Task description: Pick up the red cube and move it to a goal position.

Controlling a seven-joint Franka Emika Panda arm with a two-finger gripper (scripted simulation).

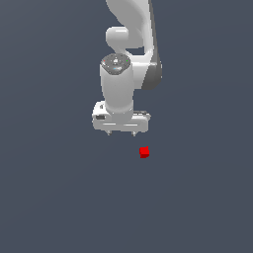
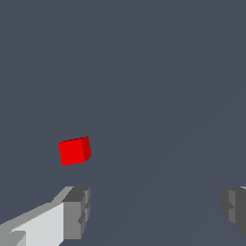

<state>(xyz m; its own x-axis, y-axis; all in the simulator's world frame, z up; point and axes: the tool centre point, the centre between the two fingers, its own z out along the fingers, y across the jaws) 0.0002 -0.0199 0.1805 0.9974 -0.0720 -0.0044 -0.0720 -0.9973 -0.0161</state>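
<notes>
Item: red cube (image 1: 144,152), tiny, resting alone on the dark grey floor (image 1: 49,197), just off to the exterior view's right of the gripper (image 1: 121,134) and nearer the viewer; not touched.

Item: gripper, white, pointing down, fingers (image 2: 77,211) spread wide, nothing between them.

Step in hand, by my reading: approach, grasp not yet begun.

Next move calls for: a shift sideways over the cube, then descent to straddle it.

Obstacles: none seen. No goal marker visible.
</notes>
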